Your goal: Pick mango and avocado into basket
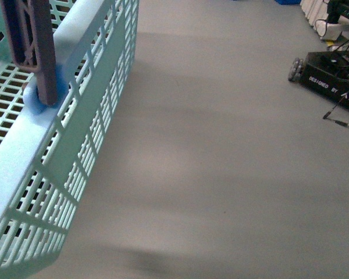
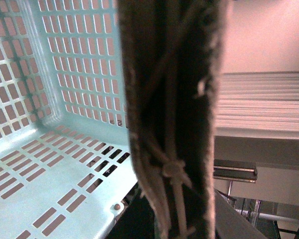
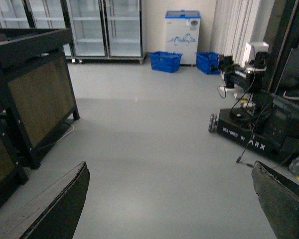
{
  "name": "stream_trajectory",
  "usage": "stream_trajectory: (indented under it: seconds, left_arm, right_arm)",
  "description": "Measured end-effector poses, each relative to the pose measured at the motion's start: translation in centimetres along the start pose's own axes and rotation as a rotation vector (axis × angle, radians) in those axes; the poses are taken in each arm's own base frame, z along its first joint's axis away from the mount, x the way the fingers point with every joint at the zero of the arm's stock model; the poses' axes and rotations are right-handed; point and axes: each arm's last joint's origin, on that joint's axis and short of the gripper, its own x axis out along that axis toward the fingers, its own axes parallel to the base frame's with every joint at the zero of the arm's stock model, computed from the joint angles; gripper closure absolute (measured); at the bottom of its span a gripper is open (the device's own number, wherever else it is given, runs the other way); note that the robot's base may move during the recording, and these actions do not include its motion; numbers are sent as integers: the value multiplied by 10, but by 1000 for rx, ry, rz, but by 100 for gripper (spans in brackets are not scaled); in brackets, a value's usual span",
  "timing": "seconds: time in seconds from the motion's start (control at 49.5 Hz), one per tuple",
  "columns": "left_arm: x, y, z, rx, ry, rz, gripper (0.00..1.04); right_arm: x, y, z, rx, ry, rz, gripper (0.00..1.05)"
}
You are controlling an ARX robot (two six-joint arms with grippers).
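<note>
The pale teal basket (image 1: pixel 93 133) hangs at the left of the front view, lifted off the grey floor. Its brown arched bar (image 1: pixel 32 40) pivots on a blue hub. My left gripper (image 2: pixel 175 219) is shut on the brown bar (image 2: pixel 169 99), which fills the middle of the left wrist view with a white tie (image 2: pixel 172 172) on it. The part of the basket's inside (image 2: pixel 65 74) that shows holds nothing. My right gripper (image 3: pixel 169 167) is open and empty above bare floor. The mango and the avocado are out of view.
A black ARX robot base (image 1: pixel 331 78) with cables stands at the right, and also shows in the right wrist view (image 3: pixel 254 129). A black stand with brown panels (image 3: pixel 30 94) is opposite it. Glass fridges (image 3: pixel 104 27), a white freezer (image 3: pixel 182 32) and blue baskets (image 3: pixel 165 60) line the far wall.
</note>
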Motion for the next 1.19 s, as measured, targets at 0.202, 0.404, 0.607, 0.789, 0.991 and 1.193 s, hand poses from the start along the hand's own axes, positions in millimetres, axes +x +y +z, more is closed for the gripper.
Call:
stream_trajectory:
  seconds: [0.202,0.404,0.607,0.789,0.991,1.193]
  left_arm:
    - [0,0,0,0,0,-1,96]
    - [0,0,0,0,0,-1,96]
    - [-1,-1,0,-1,-1,-6,96]
    - [-1,-2,0,-1,-1,-8,96]
    - [-1,-2,0,-1,0,-8,96]
    - [-1,-2,0,-1,-1,-8,96]
  right_arm:
    - [0,0,0,-1,0,1,8]
    - [0,0,0,0,0,0,8]
    - [0,0,0,0,0,1,8]
    - [0,0,0,0,0,0,8]
    - [0,0,0,0,0,0,8]
    - [0,0,0,0,0,0,8]
